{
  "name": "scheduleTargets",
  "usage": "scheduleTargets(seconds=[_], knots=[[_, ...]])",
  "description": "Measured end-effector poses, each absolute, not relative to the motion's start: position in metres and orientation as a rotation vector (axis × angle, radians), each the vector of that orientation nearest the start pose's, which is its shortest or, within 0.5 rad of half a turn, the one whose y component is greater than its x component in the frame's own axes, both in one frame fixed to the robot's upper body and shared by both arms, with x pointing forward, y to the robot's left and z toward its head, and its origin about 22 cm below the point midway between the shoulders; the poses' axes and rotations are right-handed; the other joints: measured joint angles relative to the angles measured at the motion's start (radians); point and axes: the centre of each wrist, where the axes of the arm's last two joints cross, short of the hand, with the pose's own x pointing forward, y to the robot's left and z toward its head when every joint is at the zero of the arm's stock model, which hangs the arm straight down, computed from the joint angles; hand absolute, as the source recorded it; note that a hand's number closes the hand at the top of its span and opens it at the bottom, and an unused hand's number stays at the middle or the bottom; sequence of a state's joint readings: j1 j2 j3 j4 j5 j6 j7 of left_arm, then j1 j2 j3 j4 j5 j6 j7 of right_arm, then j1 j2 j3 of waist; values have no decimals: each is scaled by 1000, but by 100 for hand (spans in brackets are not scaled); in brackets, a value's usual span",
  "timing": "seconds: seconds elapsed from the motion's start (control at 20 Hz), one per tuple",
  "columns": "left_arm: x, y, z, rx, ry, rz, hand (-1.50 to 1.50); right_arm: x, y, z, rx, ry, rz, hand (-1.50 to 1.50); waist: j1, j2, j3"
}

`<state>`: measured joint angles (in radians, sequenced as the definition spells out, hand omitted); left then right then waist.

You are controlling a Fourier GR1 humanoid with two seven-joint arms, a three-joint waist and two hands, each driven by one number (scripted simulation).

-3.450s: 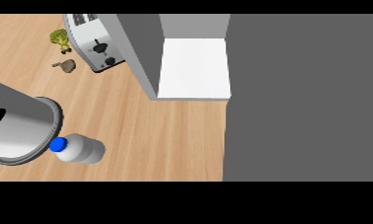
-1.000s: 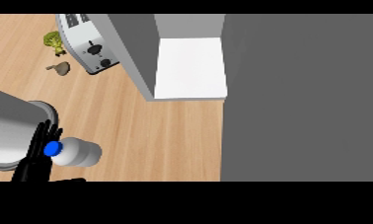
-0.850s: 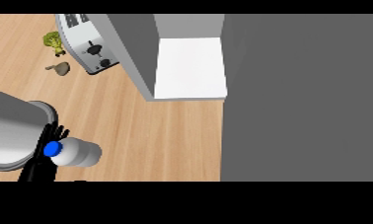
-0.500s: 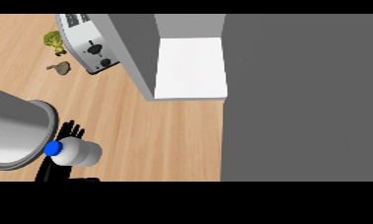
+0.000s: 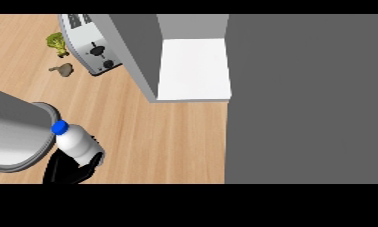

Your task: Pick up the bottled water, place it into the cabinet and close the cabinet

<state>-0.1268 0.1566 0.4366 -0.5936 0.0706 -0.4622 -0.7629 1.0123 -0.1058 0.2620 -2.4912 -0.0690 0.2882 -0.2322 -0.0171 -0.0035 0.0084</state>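
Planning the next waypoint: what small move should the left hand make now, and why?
Probably lift the clear blue-capped water bottle straight up a little. The black left hand is curled round its lower part, while the open grey cabinet with a white shelf lies up and to the right, so it should clear the wooden counter first.

The bottled water point(image 5: 76, 142), standing upright on the table earlier, has been raised and tilted, cap up-left; the left hand point(image 5: 68, 170) has been brought beneath it, fingers point(image 5: 90, 160) curled round it.
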Motion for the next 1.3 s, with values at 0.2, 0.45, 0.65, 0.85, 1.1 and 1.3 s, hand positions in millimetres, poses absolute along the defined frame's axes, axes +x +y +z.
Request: scheduleTargets(seconds=[0.2, 0.45, 0.65, 0.85, 1.1, 1.3], knots=[[180, 345, -165, -155, -1576, 349, 150, 30, -236, 105, 164, -1785, 80, -150, 1, -2, 3], [183, 344, -165, -149, -1586, 340, 150, 30, -237, 104, 158, -1792, 90, -150, 3, -1, 4], [192, 320, -168, -105, -1627, 325, 150, 30, -239, 104, 150, -1795, 97, -150, 4, -2, 7], [208, 287, -168, -123, -1667, 304, 150, 30, -237, 103, 160, -1791, 92, -150, 3, -2, 4], [228, 248, -164, -210, -1680, 307, 150, 30, -236, 104, 165, -1784, 94, -150, -1, -1, -3], [242, 223, -151, -277, -1689, 297, 150, 28, -237, 104, 166, -1780, 92, -150, 4, -3, -6]])
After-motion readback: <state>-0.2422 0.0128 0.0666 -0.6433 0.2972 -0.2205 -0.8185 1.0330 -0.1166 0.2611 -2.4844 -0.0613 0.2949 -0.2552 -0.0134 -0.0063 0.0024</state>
